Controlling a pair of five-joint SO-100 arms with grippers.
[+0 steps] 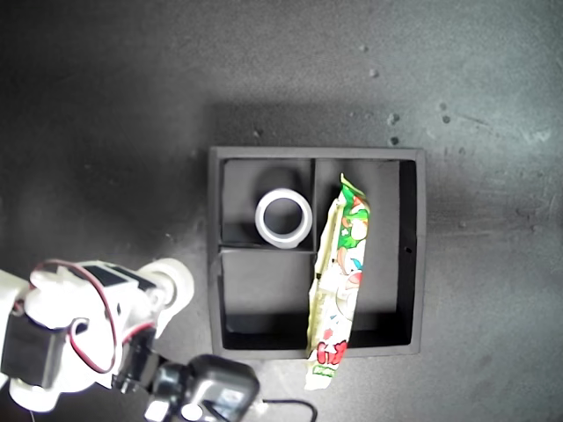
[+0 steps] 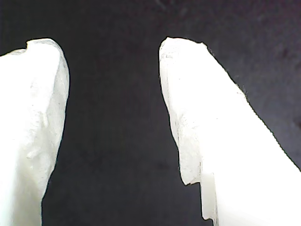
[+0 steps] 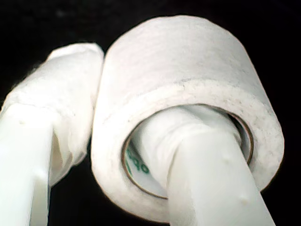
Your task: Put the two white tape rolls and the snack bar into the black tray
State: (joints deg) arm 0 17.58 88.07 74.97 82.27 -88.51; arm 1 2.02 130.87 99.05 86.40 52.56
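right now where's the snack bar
The snack bar lies in the black tray's long compartment at the exterior view's right, beside the tape roll, its lower end overhanging the tray's near rim.

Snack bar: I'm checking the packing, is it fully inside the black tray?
No. The snack bar lies along the black tray's long compartment, but one end crosses the rim and sticks out.

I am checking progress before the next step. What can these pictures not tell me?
Core print: a finger covers most.
Under my first hand: only blurred dark surface.
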